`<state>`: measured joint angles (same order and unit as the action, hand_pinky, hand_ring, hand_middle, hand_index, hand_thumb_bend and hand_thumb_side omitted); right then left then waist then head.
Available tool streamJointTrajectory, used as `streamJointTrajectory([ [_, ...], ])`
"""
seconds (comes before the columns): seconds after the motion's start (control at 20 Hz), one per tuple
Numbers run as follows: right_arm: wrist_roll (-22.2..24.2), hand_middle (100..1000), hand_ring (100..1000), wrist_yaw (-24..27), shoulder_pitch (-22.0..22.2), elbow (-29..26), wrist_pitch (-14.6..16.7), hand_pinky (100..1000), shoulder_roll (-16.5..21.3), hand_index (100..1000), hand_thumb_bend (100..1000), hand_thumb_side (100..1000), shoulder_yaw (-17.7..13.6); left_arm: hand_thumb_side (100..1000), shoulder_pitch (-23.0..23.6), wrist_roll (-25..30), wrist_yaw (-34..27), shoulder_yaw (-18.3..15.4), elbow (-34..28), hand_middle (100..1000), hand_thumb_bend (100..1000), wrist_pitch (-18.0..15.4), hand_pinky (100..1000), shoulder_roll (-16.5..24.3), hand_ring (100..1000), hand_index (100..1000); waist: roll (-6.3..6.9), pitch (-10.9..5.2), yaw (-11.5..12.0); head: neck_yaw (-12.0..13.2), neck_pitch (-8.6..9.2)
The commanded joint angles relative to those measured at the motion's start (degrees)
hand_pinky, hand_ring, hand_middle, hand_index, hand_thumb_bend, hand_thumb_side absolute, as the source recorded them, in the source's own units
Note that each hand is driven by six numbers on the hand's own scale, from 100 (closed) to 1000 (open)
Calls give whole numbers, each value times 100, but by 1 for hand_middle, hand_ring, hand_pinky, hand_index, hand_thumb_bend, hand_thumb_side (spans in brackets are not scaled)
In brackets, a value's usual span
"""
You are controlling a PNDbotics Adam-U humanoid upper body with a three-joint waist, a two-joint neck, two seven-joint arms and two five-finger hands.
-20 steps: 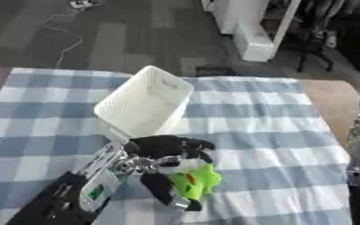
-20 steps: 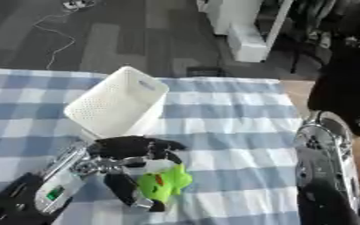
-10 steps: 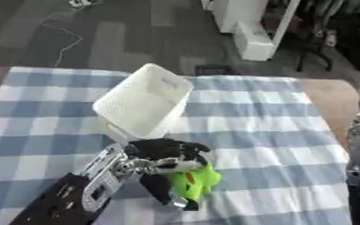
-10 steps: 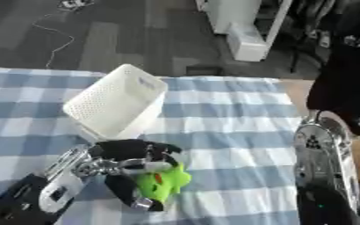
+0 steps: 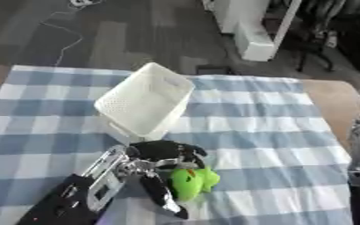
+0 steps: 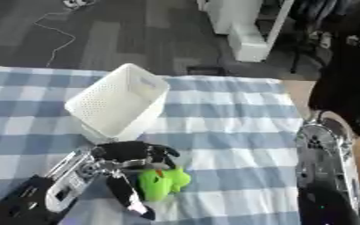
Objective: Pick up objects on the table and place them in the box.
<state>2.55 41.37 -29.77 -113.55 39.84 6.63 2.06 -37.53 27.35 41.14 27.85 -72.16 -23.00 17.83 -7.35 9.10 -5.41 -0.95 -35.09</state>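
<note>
Near the table's front edge, the left hand [image 5: 156, 165] curls round a green toy [image 5: 192, 183].

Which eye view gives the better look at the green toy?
The left eye view: the green toy lies clear of the picture's edges, beside the left hand, whose fingers curl around its left side. The right eye view shows the same toy with the same side hidden by fingers, and the right arm crowds that view.
</note>
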Motion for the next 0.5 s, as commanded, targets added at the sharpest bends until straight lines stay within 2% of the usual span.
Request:
streamJointTrajectory([
  [0.05,28,596,481,17,-92,-104,-9,358,14,722,100,964,0,505,-45,-97,57,-45,59,855,599,-97,100,-11,736,817,18,-56,-17,-5,-16],
  [0.1,29,596,481,18,-92,-104,-11,358,15,722,100,964,1,529,-47,-212,33,-63,39,799,518,-118,100,-18,670,777,18,-56,-16,-8,-17],
  [0.15,31,596,481,18,-93,-104,-12,358,15,722,100,964,1,535,-41,-383,-42,-81,22,787,501,-130,100,-25,656,769,18,-55,-15,-9,-18],
  [0.2,33,596,481,19,-93,-104,-13,358,15,722,100,964,2,573,-50,-602,-129,-100,-13,687,362,-149,100,-29,542,705,17,-57,-14,-11,-19],
  [0.25,33,596,481,21,-93,-104,-14,358,15,722,100,964,3,597,-54,-846,-207,-105,-42,658,293,-166,100,-24,503,690,17,-57,-15,-10,-17],
  [0.3,30,593,481,25,-93,-104,-14,358,14,722,100,963,4,627,-59,-1091,-282,-110,-66,584,186,-186,100,-27,391,661,16,-57,-15,-5,-17],
  [0.35,27,594,481,29,-93,-104,-12,358,14,722,100,963,4,615,-60,-1359,-366,-111,-81,605,219,-213,100,-26,425,670,16,-57,-16,-1,-16],
  [0.4,24,593,481,32,-94,-104,-10,358,14,722,100,963,5,692,-60,-1607,-441,-110,-84,491,100,-242,100,-28,266,620,14,-57,-16,0,-13],
  [0.45,25,593,481,33,-94,-104,-7,358,14,722,100,963,5,692,-56,-1854,-526,-107,-75,491,100,-277,100,-28,266,620,14,-56,-17,-1,-9],
  [0.5,26,594,481,32,-94,-104,-8,358,14,722,100,964,5,691,-52,-2065,-593,-98,-50,334,100,-313,100,-27,115,558,13,-55,-17,-2,-8],
])
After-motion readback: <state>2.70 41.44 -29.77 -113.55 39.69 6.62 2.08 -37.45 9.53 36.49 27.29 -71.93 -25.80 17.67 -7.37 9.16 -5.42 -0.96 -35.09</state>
